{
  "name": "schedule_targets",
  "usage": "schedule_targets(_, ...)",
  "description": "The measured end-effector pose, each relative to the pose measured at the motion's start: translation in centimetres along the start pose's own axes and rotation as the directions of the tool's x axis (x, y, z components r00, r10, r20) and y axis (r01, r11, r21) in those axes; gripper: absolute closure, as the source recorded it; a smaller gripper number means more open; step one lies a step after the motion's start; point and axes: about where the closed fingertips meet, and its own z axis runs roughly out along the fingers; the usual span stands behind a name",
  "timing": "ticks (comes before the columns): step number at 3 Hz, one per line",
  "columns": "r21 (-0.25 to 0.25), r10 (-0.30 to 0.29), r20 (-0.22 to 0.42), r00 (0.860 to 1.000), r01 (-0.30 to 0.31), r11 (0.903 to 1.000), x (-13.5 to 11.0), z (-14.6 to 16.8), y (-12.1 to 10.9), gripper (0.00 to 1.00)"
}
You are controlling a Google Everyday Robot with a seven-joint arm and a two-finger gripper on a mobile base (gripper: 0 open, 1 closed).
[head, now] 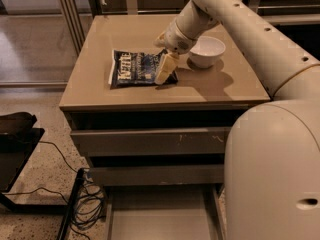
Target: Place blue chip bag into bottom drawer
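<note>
The blue chip bag (135, 68) lies flat on the cabinet top (100, 91), dark blue with white lettering and a white left edge. My gripper (165, 70) reaches down from the right and rests on the bag's right end, its pale fingers (164, 68) pressed against the foil. The bottom drawer (160, 214) is pulled out at the base of the cabinet, a shallow grey tray with nothing in it.
A white bowl (206, 51) stands on the top just right of the gripper. Two drawers (150, 141) with flat fronts sit above the open one. Black cables (85, 199) and a dark stand (15, 134) lie on the floor at left. My arm and base fill the right side.
</note>
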Motion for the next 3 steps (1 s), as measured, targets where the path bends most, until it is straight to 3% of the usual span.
schedule_targets(3, 0.0, 0.0, 0.0, 1.0, 0.0, 1.0, 0.0, 0.01, 0.0, 0.88)
